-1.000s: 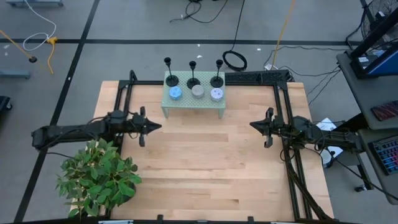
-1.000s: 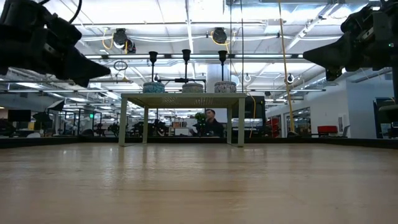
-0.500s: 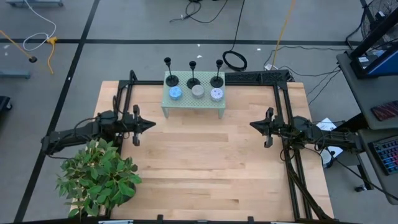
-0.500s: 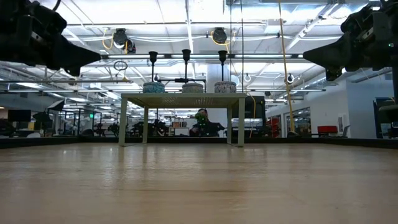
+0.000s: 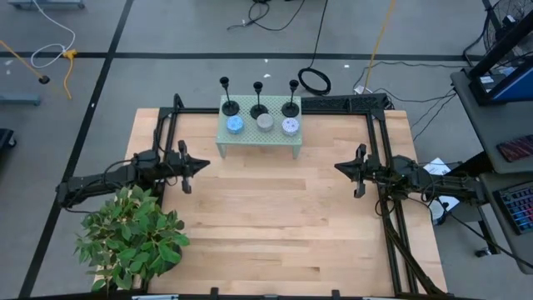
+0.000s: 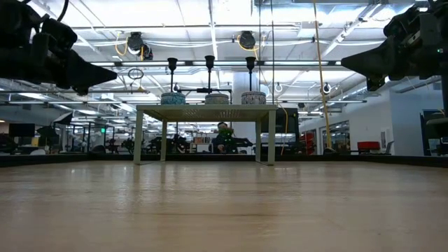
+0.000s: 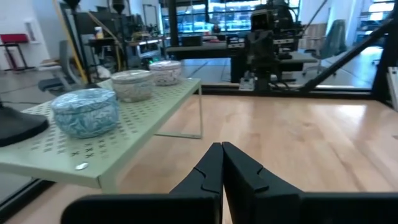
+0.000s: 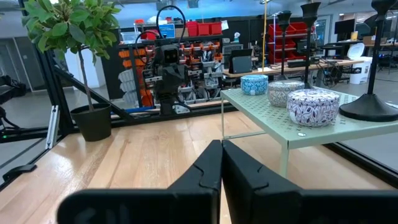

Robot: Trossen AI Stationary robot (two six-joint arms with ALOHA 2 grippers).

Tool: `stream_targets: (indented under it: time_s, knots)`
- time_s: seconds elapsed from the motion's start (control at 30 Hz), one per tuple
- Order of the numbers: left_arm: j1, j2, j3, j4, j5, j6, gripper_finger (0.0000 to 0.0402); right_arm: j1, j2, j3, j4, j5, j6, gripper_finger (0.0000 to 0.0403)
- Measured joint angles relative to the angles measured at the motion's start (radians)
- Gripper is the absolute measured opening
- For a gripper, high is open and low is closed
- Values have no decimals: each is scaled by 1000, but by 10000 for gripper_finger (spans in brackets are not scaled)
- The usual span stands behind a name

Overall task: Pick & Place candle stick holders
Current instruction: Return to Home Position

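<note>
Plainly, both grippers are closed and carry nothing. The left gripper [image 5: 198, 165] has its two fingers pressed tip to tip with nothing between them. It hangs above the left edge of the table [image 5: 275, 225] and points inward. The right gripper [image 5: 340, 167] mirrors it at the right edge, its fingers likewise together on nothing. Held level and well apart like this, the arms look parked rather than reaching — a resting pose that keeps them away from the goods.

The three candle stick holders [image 5: 259, 108] stand upright in a row along the back of the green shelf [image 5: 258, 143] at the table's far side. Three candle jars [image 5: 265, 122] are lined up just in front of them. Putting the tall thin stems behind the squat jars probably makes them harder to knock over — the sorting looks finished. A potted plant [image 5: 129, 237] sits at the near left corner, beside the left arm.
</note>
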Motion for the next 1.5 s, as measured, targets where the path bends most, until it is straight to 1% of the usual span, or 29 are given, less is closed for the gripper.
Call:
stream_targets:
  time_s: [0.2, 0.43, 0.63, 0.73, 1.5]
  knots:
    - [0, 1, 0, -11, -50, -4, 15, 0, 0, 0, 0, 0, 0, 4]
    - [0, 33, 1, -21, -55, -28, 5, 0, 0, 0, 0, 0, 0, 4]
    - [0, 55, 1, -19, -56, -13, 36, 0, 0, 0, 0, 0, 0, 4]
    - [0, 55, 1, -17, -56, -21, 45, 0, 0, 0, 0, 0, 0, 4]
    - [0, 55, 0, 4, -60, -24, 40, 0, 0, 0, 3, 0, 0, 4]
